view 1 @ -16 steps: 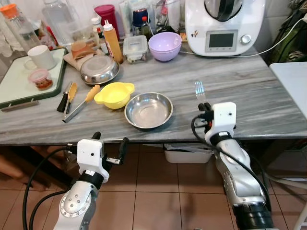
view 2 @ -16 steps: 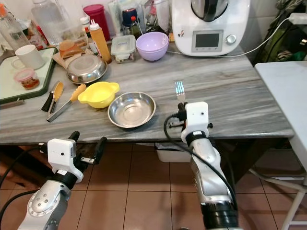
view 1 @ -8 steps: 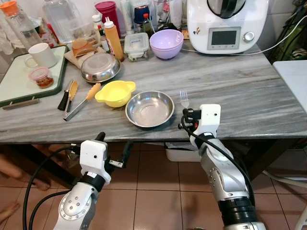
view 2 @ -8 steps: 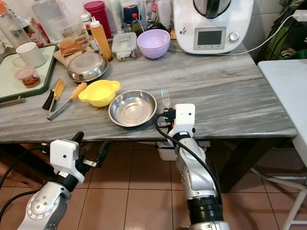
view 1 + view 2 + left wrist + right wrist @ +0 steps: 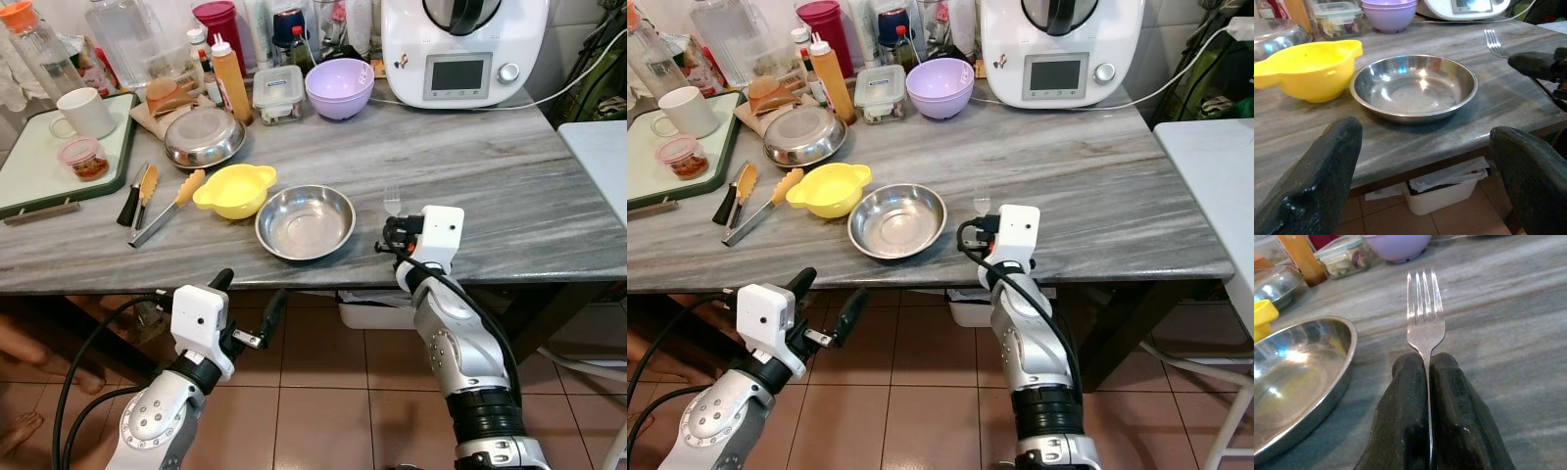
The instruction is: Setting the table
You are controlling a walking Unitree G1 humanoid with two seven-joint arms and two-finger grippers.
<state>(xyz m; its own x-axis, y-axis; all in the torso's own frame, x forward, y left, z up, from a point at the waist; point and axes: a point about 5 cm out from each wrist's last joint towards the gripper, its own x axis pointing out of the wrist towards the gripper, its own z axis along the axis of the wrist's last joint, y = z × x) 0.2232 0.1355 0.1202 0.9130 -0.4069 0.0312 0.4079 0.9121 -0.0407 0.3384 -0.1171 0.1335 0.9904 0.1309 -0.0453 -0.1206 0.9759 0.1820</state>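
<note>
My right gripper (image 5: 1428, 363) pinches the fork (image 5: 1423, 308) by its handle, tines pointing toward 12 o'clock, low over the marble table (image 5: 509, 186), at 3 o'clock from the steel bowl (image 5: 305, 222). My left gripper (image 5: 247, 308) hangs spread in front of the table edge.

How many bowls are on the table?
5: a yellow bowl and a steel bowl side by side near the front edge, an upside-down steel bowl behind the yellow one, and two stacked purple bowls at the back. More may hide among the bottles.
</note>
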